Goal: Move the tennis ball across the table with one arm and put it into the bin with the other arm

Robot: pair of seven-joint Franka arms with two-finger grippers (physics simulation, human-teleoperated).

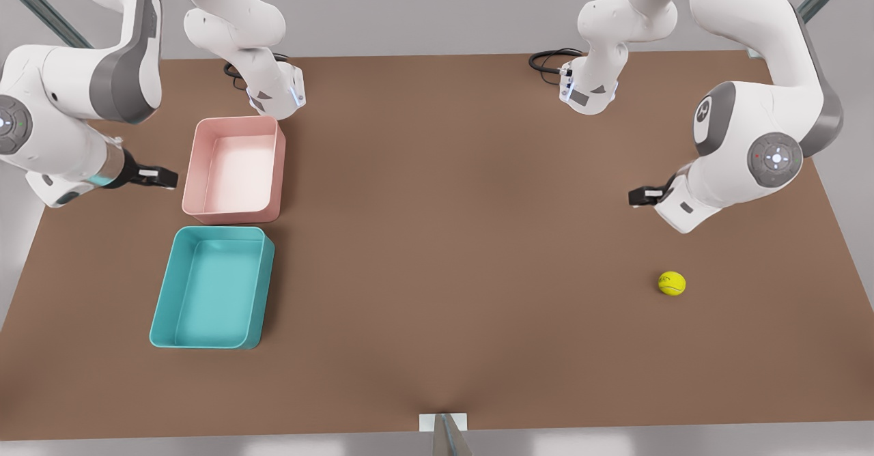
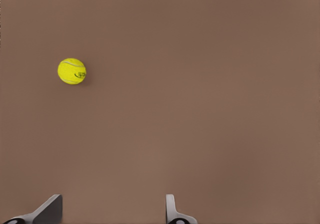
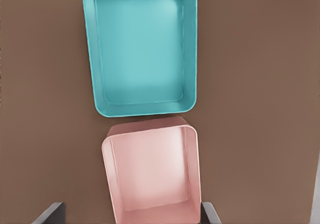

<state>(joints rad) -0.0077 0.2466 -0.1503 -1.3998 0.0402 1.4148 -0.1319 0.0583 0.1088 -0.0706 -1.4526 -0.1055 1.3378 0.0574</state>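
The tennis ball [image 1: 672, 283] [image 2: 72, 71], small and yellow-green, lies on the brown table [image 1: 444, 237] near the front view's right. My left gripper [image 1: 638, 196] [image 2: 111, 211] hovers open a short way behind the ball, holding nothing. On the front view's left sits the teal bin [image 1: 213, 291] [image 3: 140, 48], empty. My right gripper [image 1: 164, 178] [image 3: 131, 214] hangs open beside the pink tray, above the table, with nothing between its fingers.
A pink tray [image 1: 235, 166] [image 3: 150, 174], empty, stands just behind the bin with a narrow gap between them. Both arm bases [image 1: 276, 91] [image 1: 590, 87] and their black cables [image 1: 550, 60] sit at the table's back edge. A small mount [image 1: 444, 425] marks the front edge.
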